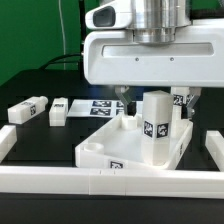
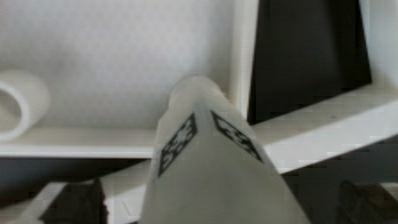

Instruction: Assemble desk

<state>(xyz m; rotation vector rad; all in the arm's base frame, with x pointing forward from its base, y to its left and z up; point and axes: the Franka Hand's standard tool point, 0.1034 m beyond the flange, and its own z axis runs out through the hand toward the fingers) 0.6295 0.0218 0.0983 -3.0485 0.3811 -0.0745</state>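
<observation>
The white tray-like tabletop (image 1: 95,148) lies in the middle of the table with its rim up. One white tagged leg (image 1: 155,128) stands upright in its corner at the exterior view's right. My gripper (image 1: 152,97) hangs straight over that leg, with its fingers spread to either side of the leg's top and a gap showing beside it. In the wrist view the leg (image 2: 205,160) rises between my dark fingers (image 2: 54,205), above the tabletop floor (image 2: 125,50) and a round socket (image 2: 15,100). Two loose legs (image 1: 28,110) (image 1: 58,110) lie at the exterior view's left.
White border rails run along the front (image 1: 100,182), the exterior view's left (image 1: 8,142) and its right (image 1: 212,150). The marker board (image 1: 100,104) lies behind the tabletop. Another tagged white part (image 1: 183,100) shows behind the standing leg.
</observation>
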